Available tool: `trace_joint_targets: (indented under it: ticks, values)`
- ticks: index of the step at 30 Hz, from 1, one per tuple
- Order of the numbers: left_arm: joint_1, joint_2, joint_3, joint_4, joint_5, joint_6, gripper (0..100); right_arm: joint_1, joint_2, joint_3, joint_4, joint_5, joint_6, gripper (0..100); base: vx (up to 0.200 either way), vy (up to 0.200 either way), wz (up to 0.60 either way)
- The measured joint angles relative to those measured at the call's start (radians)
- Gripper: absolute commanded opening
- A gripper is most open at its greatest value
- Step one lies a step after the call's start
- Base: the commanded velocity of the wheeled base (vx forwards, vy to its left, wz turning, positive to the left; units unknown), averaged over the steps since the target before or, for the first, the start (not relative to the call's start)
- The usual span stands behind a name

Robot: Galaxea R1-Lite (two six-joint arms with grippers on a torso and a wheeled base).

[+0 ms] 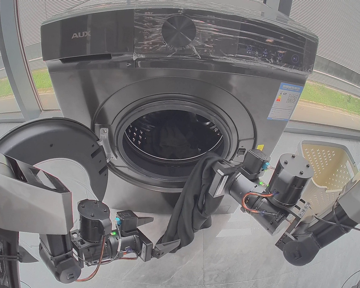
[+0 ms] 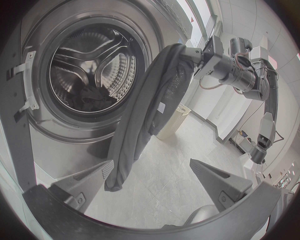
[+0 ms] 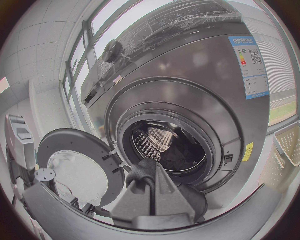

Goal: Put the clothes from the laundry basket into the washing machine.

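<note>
Dark garment (image 1: 189,205) tight in right claw (image 1: 216,167) at washing machine (image 1: 172,87) mouth, hem beside wide-open left claw (image 1: 165,232)

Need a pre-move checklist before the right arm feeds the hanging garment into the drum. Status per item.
1. Door open, swung aside: ok.
2. Right gripper shut on dark garment: ok.
3. Drum opening unblocked: ok; dark clothes lie deep inside.
4. Garment above the opening's lower rim: not ok, most hangs below it.
5. Left gripper open beside the garment's lower end: ok.
6. Laundry basket emptied: cannot tell.
</note>
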Motion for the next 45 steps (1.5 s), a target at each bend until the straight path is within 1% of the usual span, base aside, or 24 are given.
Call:
trace_joint_targets:
  ticks: [1, 4, 7, 11, 15, 18, 20, 22, 26, 32, 35, 37, 40, 45]
  values:
    - [-0.001, 0.006, -0.002, 0.000, 0.000, 0.001, 100, 0.002, 0.001, -0.011, 0.015, -0.020, 0.009, 0, 0.000, 0.000, 0.00]
    - [-0.003, 0.023, -0.009, 0.000, 0.000, 0.001, 100, 0.014, 0.001, -0.042, 0.052, -0.053, 0.049, 0, 0.000, 0.000, 0.00]
    - [-0.006, 0.043, -0.036, 0.000, 0.001, 0.001, 100, 0.030, -0.001, -0.068, 0.080, -0.063, 0.074, 0, 0.000, 0.000, 0.00]
    - [-0.011, 0.070, -0.083, 0.000, 0.004, 0.002, 100, 0.043, -0.002, -0.101, 0.104, -0.067, 0.085, 0, 0.000, 0.000, 0.00]
    - [-0.016, 0.098, -0.122, 0.000, 0.007, 0.001, 100, 0.056, -0.002, -0.124, 0.150, -0.073, 0.126, 0, 0.000, 0.000, 0.00]
    - [-0.023, 0.117, -0.147, 0.000, 0.016, 0.001, 100, 0.065, -0.002, -0.140, 0.167, -0.097, 0.149, 0, 0.000, 0.000, 0.00]
    - [-0.026, 0.129, -0.163, 0.000, 0.039, 0.001, 100, 0.071, -0.003, -0.150, 0.174, -0.115, 0.161, 0, 0.000, 0.000, 0.00]
    - [-0.034, 0.139, -0.174, 0.000, 0.048, 0.001, 100, 0.079, -0.003, -0.156, 0.179, -0.121, 0.170, 0, 0.000, 0.000, 0.00]
    - [-0.041, 0.151, -0.180, 0.000, 0.051, 0.001, 100, 0.089, -0.002, -0.161, 0.181, -0.143, 0.179, 0, 0.000, 0.000, 0.00]
    - [-0.047, 0.158, -0.174, 0.000, 0.060, -0.001, 100, 0.094, -0.003, -0.165, 0.191, -0.151, 0.204, 0, 0.000, 0.000, 0.00]
    - [-0.047, 0.164, -0.176, 0.000, 0.082, -0.003, 100, 0.095, -0.004, -0.167, 0.197, -0.152, 0.209, 0, 0.000, 0.000, 0.00]
    - [-0.048, 0.176, -0.189, 0.000, 0.111, -0.004, 100, 0.095, -0.008, -0.171, 0.198, -0.153, 0.211, 0, 0.000, 0.000, 0.00]
    - [-0.049, 0.198, -0.222, 0.000, 0.140, -0.007, 100, 0.095, -0.012, -0.172, 0.200, -0.157, 0.213, 0, 0.000, 0.000, 0.00]
    - [-0.050, 0.229, -0.283, 0.000, 0.154, -0.024, 100, 0.095, -0.018, -0.174, 0.199, -0.164, 0.215, 0, 0.000, 0.000, 0.00]
